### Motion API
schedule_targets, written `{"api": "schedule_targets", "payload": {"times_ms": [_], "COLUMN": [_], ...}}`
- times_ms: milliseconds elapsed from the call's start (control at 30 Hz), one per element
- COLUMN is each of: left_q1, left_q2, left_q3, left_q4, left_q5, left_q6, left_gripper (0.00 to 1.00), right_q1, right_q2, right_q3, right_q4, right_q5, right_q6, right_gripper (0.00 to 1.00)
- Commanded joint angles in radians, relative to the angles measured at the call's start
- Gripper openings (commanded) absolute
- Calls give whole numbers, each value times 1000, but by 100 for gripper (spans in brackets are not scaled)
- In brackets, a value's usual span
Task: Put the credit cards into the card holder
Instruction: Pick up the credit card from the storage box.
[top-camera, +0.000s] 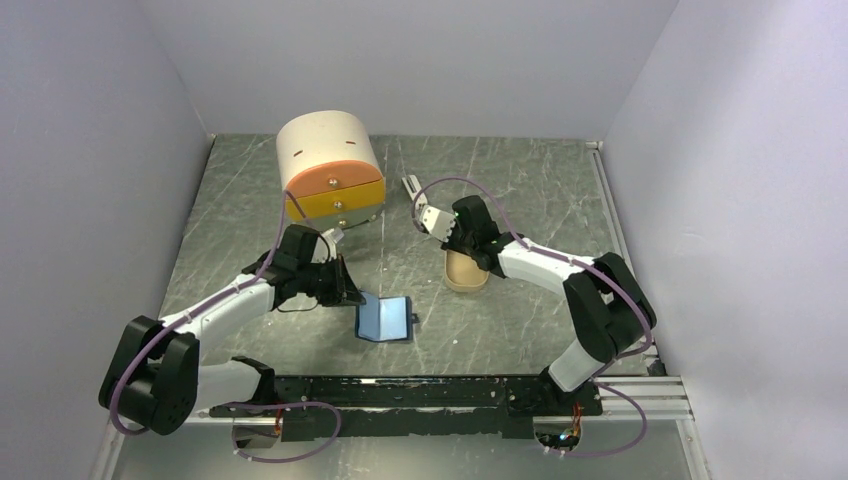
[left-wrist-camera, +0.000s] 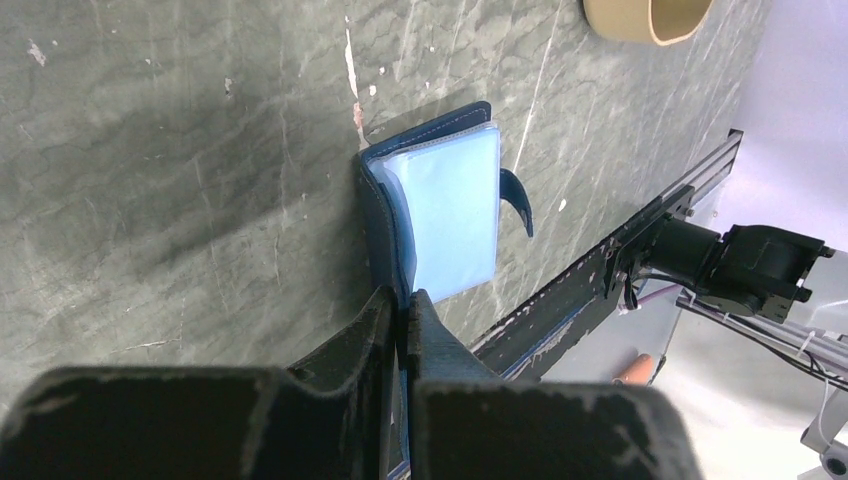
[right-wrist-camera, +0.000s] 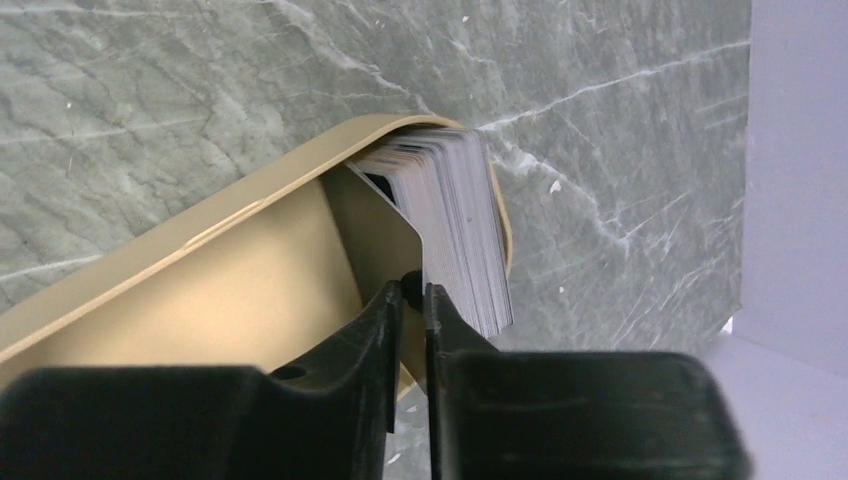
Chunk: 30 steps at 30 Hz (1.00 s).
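Fingers of left gripper pinched tight on edge of open wallet; right gripper fingers nearly together, nipping front one of cards standing in tub.

Table: grey-green stone-look surface, matt, white veins and scratches. Cover of small navy folding card holder: leather-like, smooth, pale stitching along edge; inside, pale blue under clear glossy plastic sleeves. Tan rounded-corner tub: smooth matt plastic. Stack of pale grey credit cards: thin, smooth, slight sheen.
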Motion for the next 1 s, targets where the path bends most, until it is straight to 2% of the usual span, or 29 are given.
{"api": "schedule_targets", "payload": {"times_ms": [0, 100, 333, 467, 600, 767, 967], "left_q1": [-7, -7, -7, -7, -8, -12, -15], "left_q2": [-14, -12, -13, -10, -25, -49, -25], "left_q3": [-8, -9, -13, -14, -36, -105, -77], "left_q4": [10, 13, 15, 32, 102, 270, 183], "left_q5": [-1, 1, 0, 0, 22, 61, -26], "left_q6": [-14, -16, -20, -33, -77, -198, -161], "left_gripper": [9, 9, 9, 9, 9, 10, 24], "right_q1": [-7, -7, -7, -7, -6, -7, -7], "right_q2": [-31, -47, -75, -86, -135, -224, -261], "right_q3": [40, 38, 81, 147, 201, 219, 236], "right_q4": [-17, -25, -118, -237, -287, -258, -276], "right_q5": [5, 4, -3, -57, -120, -167, -293], "right_q6": [2, 3, 29, 90, 232, 482, 850], "right_gripper": [9, 0, 0, 0, 0, 0, 0]}}
